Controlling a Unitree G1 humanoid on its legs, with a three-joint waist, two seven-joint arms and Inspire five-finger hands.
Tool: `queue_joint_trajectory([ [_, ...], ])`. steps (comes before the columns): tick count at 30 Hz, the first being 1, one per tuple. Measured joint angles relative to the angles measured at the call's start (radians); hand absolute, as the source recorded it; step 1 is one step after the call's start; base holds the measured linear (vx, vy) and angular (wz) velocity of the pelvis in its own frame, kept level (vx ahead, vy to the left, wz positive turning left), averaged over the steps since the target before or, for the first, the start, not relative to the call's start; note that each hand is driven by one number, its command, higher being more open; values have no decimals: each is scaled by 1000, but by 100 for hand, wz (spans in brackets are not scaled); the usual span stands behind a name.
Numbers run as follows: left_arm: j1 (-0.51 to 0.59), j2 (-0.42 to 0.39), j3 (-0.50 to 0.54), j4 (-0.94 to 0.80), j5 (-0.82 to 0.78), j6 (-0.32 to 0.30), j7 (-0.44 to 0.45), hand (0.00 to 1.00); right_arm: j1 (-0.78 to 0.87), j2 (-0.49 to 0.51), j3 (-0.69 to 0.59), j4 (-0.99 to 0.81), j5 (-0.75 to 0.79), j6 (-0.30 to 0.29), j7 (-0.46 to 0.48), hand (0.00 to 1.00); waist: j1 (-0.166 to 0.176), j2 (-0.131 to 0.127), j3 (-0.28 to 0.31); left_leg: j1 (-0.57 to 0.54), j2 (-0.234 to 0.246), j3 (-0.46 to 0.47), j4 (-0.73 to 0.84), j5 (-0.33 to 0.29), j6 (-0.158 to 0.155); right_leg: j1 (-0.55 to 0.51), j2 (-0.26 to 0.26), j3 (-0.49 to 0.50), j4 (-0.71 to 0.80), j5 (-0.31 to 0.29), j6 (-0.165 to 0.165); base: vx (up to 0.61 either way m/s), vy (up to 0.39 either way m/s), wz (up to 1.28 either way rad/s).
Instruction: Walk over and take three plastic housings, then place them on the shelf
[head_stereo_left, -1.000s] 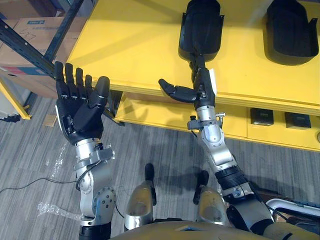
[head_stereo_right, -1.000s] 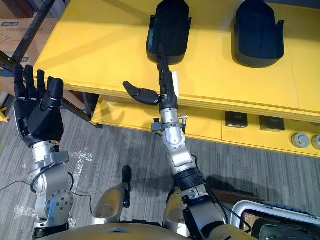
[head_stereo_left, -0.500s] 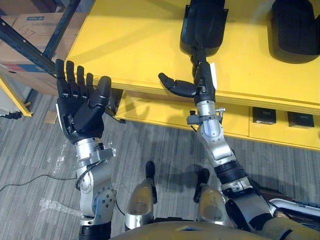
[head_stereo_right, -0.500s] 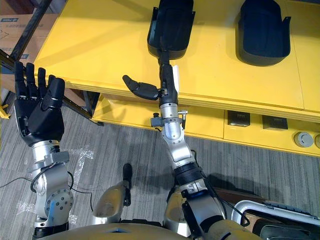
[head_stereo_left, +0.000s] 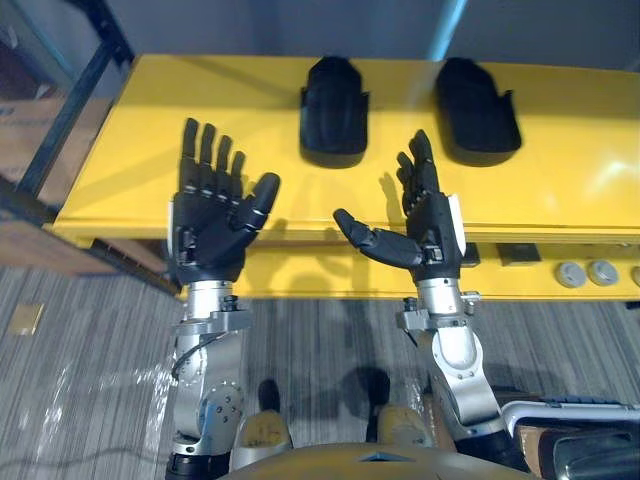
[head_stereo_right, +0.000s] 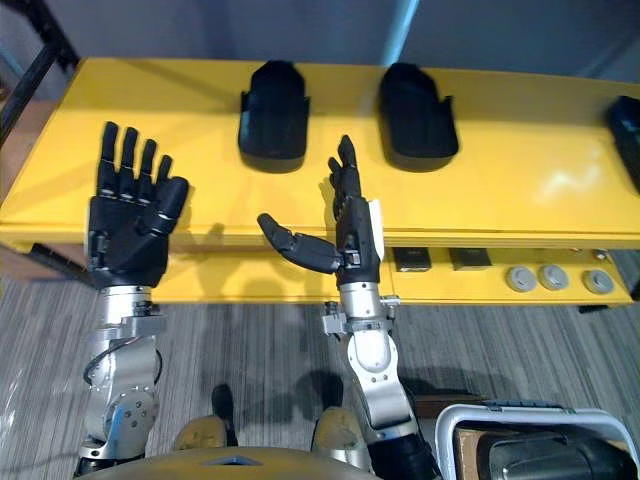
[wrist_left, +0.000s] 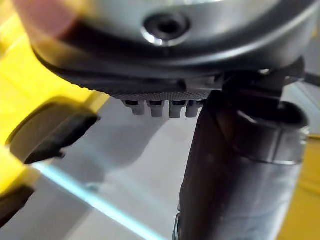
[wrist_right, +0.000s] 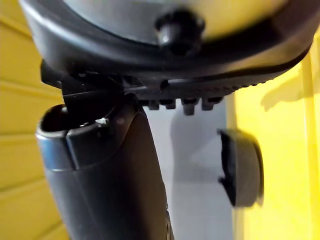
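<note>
Two black plastic housings (head_stereo_left: 335, 122) (head_stereo_left: 477, 117) lie side by side on the yellow shelf top (head_stereo_left: 560, 180), towards its back. A third dark housing (head_stereo_right: 625, 120) peeks in at the far right edge. My left hand (head_stereo_left: 210, 225) is raised palm up over the shelf's front edge, fingers straight and spread, holding nothing. My right hand (head_stereo_left: 425, 215) stands beside it, thumb out to the left and fingers pointing at the gap between the two housings, clear of both. The right wrist view shows one housing (wrist_right: 242, 167) past the thumb (wrist_right: 110, 170); the left wrist view shows another (wrist_left: 50, 132).
Under the top, a lower yellow shelf holds small black boxes (head_stereo_right: 412, 258) and round grey parts (head_stereo_right: 520, 278). A dark rack post (head_stereo_left: 70, 110) runs along the left. A white-rimmed bin (head_stereo_right: 470, 425) sits on the grey floor at the lower right.
The camera has shifted and now faces the shelf squarely. My right hand has come back off the left housing, and my left hand now hangs over the shelf's front edge.
</note>
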Motion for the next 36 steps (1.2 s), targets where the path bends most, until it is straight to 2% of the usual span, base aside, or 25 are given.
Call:
queue_joint_trajectory([
  [3,-1,6,-21,13,-1,0,-15,100,74,0,-97,-8,-7,43,-43,100,-32,2,-8,28,7,80,16,-33,-9,-6,14,78,-20,17,3,10,15,-90],
  [6,-2,32,-51,54,-21,-2,-15,100,176,-2,-295,-8,-3,81,-112,100,-89,21,-31,33,17,177,53,-75,-19,-48,32,174,-29,33,9,30,5,-97],
  [8,-3,44,-60,89,-21,-3,-8,100,245,-4,-437,-8,4,82,-157,100,-151,39,-42,54,37,251,90,-112,-35,-58,58,253,-42,44,16,55,-13,-104],
  [9,-6,44,-63,97,-21,-5,-3,100,270,-4,-467,-8,5,81,-167,100,-164,44,-46,59,47,270,100,-122,-39,-60,67,271,-42,45,16,41,-21,-102],
  [11,-32,45,-78,114,-21,-6,23,100,340,-2,-540,-10,8,73,-194,100,-214,52,-52,93,74,337,134,-154,-59,-62,104,340,-42,49,11,33,-41,-98],
  [13,-64,45,-96,115,-21,-11,63,100,376,5,-545,-10,38,56,-195,100,-231,53,-53,108,86,366,158,-176,-63,-75,132,395,-42,56,5,-40,-46,-102],
  [14,-84,44,-107,115,-20,-16,92,100,377,19,-537,-11,48,40,-194,100,-234,55,-54,103,89,347,184,-194,-50,-90,148,435,-42,64,2,-77,-57,-103],
  [15,-90,44,-108,115,-20,-18,105,100,374,27,-527,-12,52,33,-192,100,-234,55,-55,95,90,314,205,-203,-33,-99,153,455,-42,67,3,-92,-80,-105],
  [16,-91,43,-105,114,-20,-26,132,100,363,31,-501,-16,53,22,-182,100,-231,59,-56,71,89,205,253,-224,5,-116,166,497,-36,70,0,-98,-65,-109],
  [18,-67,41,-97,105,-16,-28,177,100,322,25,-411,-15,53,14,-132,100,-195,76,-61,19,71,-40,367,-285,100,-144,191,570,-16,60,-16,-122,14,-115],
  [19,-61,41,-97,102,-15,-28,182,100,316,23,-401,-15,53,14,-124,100,-189,80,-63,14,67,-70,378,-298,106,-147,191,572,-15,59,-19,-129,123,-96],
  [20,-28,40,-96,80,6,-28,193,100,281,4,-352,-6,53,14,-98,100,-163,100,-73,-3,45,-176,399,-330,118,-168,196,575,-9,67,-33,-116,134,-73],
  [21,1,39,-95,58,10,-28,191,100,247,-18,-311,6,51,15,-81,100,-144,119,-84,-11,35,-234,399,-351,114,-191,208,571,7,71,-34,-137,146,-64],
  [24,8,33,-71,53,4,-28,159,100,193,-23,-239,41,50,15,-60,100,-98,121,-83,-25,3,-249,388,-373,98,-230,180,548,58,75,-27,-144,117,14],
  [26,11,29,-51,47,-5,-36,136,100,202,-14,-207,47,77,16,-61,100,-74,119,-80,-41,2,-257,410,-405,70,-238,169,520,89,67,-17,-174,99,38],
  [28,32,30,-32,13,-33,-57,107,100,214,16,-180,46,92,17,-61,100,-62,101,-67,-65,1,-266,472,-438,48,-245,167,514,122,64,-10,-173,74,18],
  [30,43,32,-28,-8,-46,-78,85,100,266,47,-174,40,93,12,-61,100,-52,86,-60,-95,1,-265,554,-472,50,-241,162,520,120,81,15,-221,103,-12],
  [31,43,33,-29,-23,-62,-84,69,100,297,51,-167,40,116,3,-53,100,-47,74,-51,-116,1,-248,613,-496,54,-243,162,532,115,88,14,-227,116,-51],
  [32,45,32,-25,-27,-61,-90,62,100,311,49,-167,41,138,1,-35,100,-40,64,-36,-125,1,-217,651,-501,58,-246,146,492,88,68,-74,-355,161,-107],
  [33,51,29,-24,-28,-59,-89,64,100,293,40,-166,43,160,-7,-11,100,-25,81,-13,-127,31,-159,633,-477,82,-276,114,337,95,-55,-198,-368,132,-145],
  [34,60,31,-17,-28,-58,-88,66,100,270,33,-155,48,159,-31,11,100,-12,83,-5,-130,46,-98,597,-444,88,-342,91,227,224,-37,-145,-307,83,-136],
  [35,67,29,-10,-23,-61,-82,66,100,255,25,-138,49,158,-43,16,100,-10,73,-9,-129,50,-76,559,-412,91,-365,77,183,352,-41,-149,-196,15,-85],
  [36,68,32,-6,-7,-63,-68,62,100,238,19,-118,54,155,-58,16,100,-6,80,-7,-123,50,-72,503,-365,92,-362,46,144,493,-72,-159,-131,-24,-36],
])
